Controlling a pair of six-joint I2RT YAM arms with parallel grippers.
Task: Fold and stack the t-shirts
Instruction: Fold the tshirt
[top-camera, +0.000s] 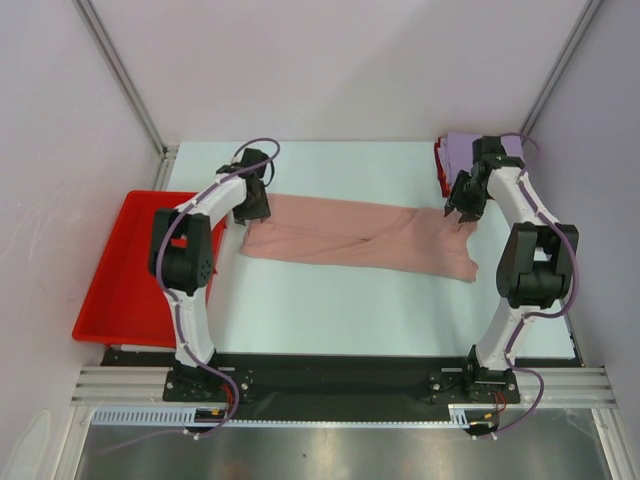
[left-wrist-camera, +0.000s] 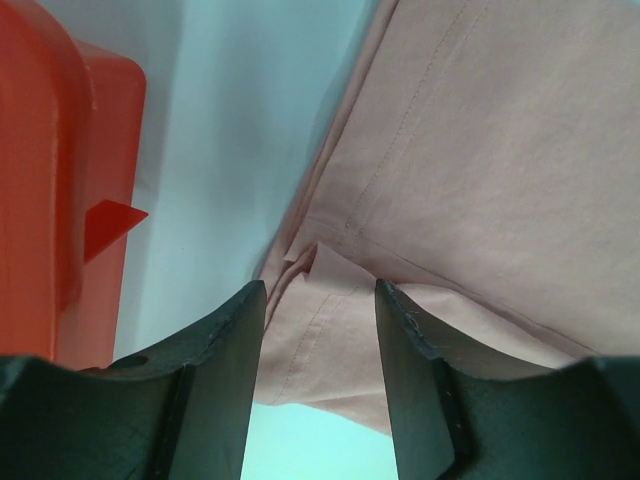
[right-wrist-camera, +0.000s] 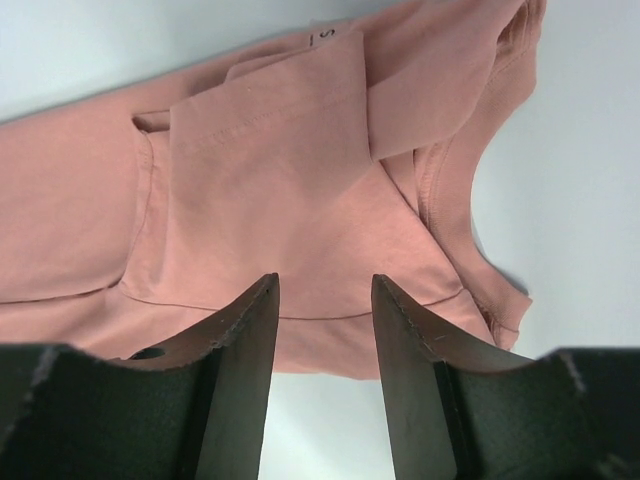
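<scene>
**Hovering at both ends of the pink tee, nothing gripped**

Note first the left fingers (left-wrist-camera: 230, 360): they stand partly apart, with the hem corner of the pink t-shirt (left-wrist-camera: 500, 150) showing in the gap beyond the tips. No cloth is pinched that you can see. The right fingers (right-wrist-camera: 240, 350) are parted about as much, just above the collar end. The neck opening and label lie ahead of them, and they hold nothing either.

Outward from there, the pink t-shirt (top-camera: 350, 240) lies flat on the surface (top-camera: 330, 310) as a long narrow band between the two arms. Its sides and sleeves are already turned in, and no print shows. My reading is that one arm sits at each short end so that you can lift one end and bring it over the other squarely.

Beyond the right arm, at the far right corner, a folded lavender t-shirt (top-camera: 462, 150) sits on a red t-shirt (top-camera: 440, 170). That is probably the stack this one joins. The red tray (top-camera: 115, 270) sits left of the surface, beside the left arm.

Judgement: the lengthwise fold is done, the crosswise fold and stacking are not. Watch the loose hem flap at the left tips, since a shallow pinch could take one layer only.
</scene>
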